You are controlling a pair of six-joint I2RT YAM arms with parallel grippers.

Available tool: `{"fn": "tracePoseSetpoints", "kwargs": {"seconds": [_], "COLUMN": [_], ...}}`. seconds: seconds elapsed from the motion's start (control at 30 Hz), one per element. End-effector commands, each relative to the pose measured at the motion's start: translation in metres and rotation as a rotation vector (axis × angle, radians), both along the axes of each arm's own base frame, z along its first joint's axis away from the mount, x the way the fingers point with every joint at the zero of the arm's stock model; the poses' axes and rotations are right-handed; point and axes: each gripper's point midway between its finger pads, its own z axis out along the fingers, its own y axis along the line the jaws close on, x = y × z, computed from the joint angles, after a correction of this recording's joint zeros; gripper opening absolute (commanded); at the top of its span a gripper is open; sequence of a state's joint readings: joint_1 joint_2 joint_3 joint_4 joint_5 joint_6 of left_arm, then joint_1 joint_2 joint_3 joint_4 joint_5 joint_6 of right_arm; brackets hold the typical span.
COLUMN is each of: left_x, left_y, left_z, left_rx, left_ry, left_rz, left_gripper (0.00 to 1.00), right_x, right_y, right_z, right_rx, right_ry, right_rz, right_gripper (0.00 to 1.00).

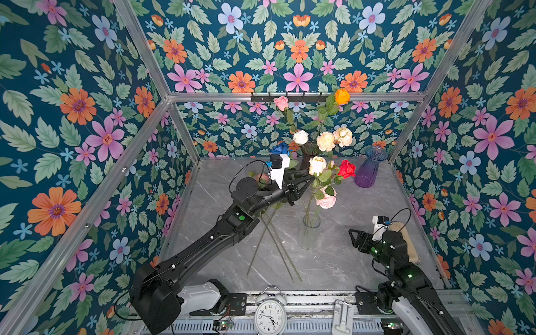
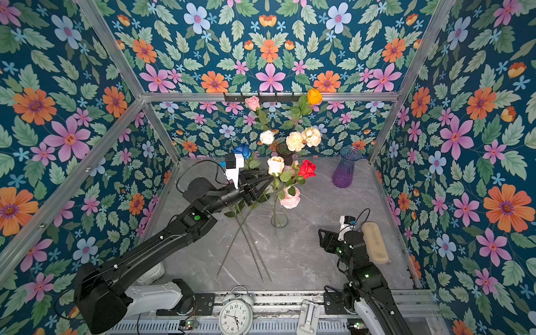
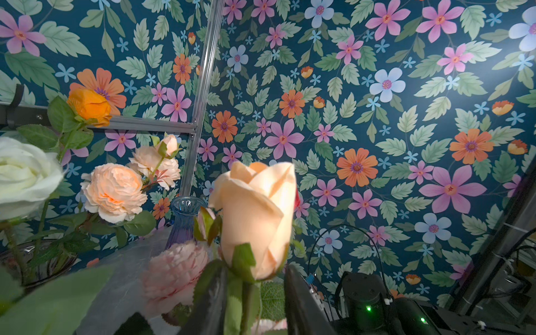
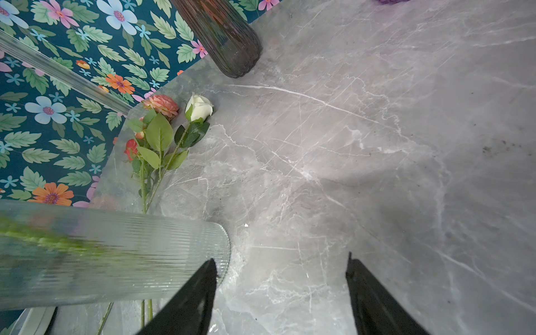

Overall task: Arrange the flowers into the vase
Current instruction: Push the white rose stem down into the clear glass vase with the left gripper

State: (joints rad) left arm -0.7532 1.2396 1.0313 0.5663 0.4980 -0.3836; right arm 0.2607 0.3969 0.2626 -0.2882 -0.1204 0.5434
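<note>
Lying on the table [image 4: 377, 130] near the clear vase [image 4: 116, 252], a white rose [image 4: 199, 107] and an orange bloom [image 4: 162, 105] are shown plainly only in the right wrist view, where the right end effector [image 4: 280, 258] is spread wide and empty. Only in the left wrist view is the left end effector [image 3: 255, 268] seen narrowly parted about the stem of the cream rose [image 3: 255, 214], just under its head.

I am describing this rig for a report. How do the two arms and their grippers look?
The left arm and right arm are black, with white base segments, small green lights and looping black cables. The left gripper and right gripper have tapered black fingers and white camera mounts.
</note>
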Motion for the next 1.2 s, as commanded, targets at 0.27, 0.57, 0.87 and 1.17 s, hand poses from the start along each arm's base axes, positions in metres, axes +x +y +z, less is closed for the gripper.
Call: {"fn": "tracePoseSetpoints", "kwargs": {"seconds": [0.27,0.57,0.87,1.17], "left_x": [0.006,-0.001,-0.013,-0.017], "left_y": [-0.002,0.011,0.036,0.04], "left_z": [-0.004,0.0,-0.007,-0.016], "left_rx": [0.04,0.047,0.067,0.091], "left_ry": [0.002,-0.019,-0.022,-0.006], "left_rz": [0.04,0.07,0.138,0.14], "left_gripper": [0.0,0.0,0.0,0.0], "right_x": [0.0,0.0,0.002,0.002], "right_y": [-0.001,-0.001,0.0,0.0], "right_z": [-0.001,-0.001,-0.002,-0.002], "right_rx": [-0.007,-0.006,-0.006,-0.007], "right_ry": [-0.002,-0.003,0.003,0.005], "right_rz": [-0.006,-0.004,0.002,0.001], "right_gripper": [0.72,0.72,0.72,0.72]}}
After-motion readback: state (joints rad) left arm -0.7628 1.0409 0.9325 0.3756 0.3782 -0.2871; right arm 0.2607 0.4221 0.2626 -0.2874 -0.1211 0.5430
